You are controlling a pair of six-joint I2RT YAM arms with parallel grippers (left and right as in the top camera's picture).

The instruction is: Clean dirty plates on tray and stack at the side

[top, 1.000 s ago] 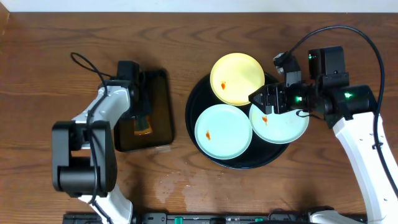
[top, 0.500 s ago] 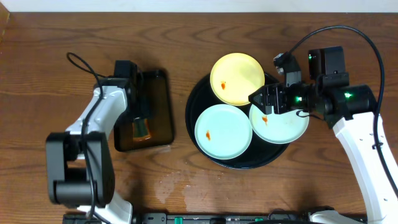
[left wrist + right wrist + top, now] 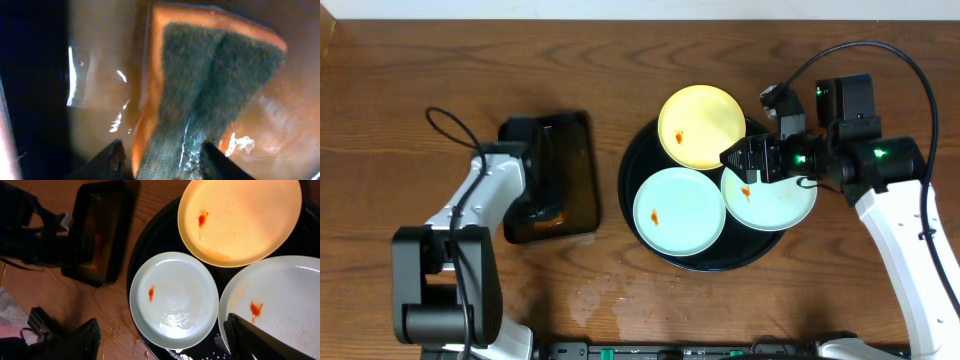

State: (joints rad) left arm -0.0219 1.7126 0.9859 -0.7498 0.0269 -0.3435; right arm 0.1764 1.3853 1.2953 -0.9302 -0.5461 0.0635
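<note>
The round black tray (image 3: pixel 740 250) holds three dirty plates: a pale yellow plate (image 3: pixel 701 126) at the back, a mint-white plate (image 3: pixel 679 210) at the front and a second mint-white plate (image 3: pixel 780 200) on the right, each with an orange smear. My right gripper (image 3: pixel 735 158) hovers open above them. In the right wrist view its fingers (image 3: pixel 161 322) straddle the front plate (image 3: pixel 174 300), with the yellow plate (image 3: pixel 240 220) and the right plate (image 3: pixel 280 305) beside it. My left gripper (image 3: pixel 546 203) is closing on the orange-and-green sponge (image 3: pixel 210 75), which is between its fingers (image 3: pixel 165 155).
The sponge lies in a small rectangular black tray (image 3: pixel 582 170) with wet, shiny patches, left of the round tray. Water drops mark the wood (image 3: pixel 605 295) in front of the trays. A cable (image 3: pixel 445 120) loops beside the left arm.
My left arm has shifted a little to the left and toward the front, with its gripper staying low over the sponge in the rectangular tray. The right arm and the plates have not moved.
</note>
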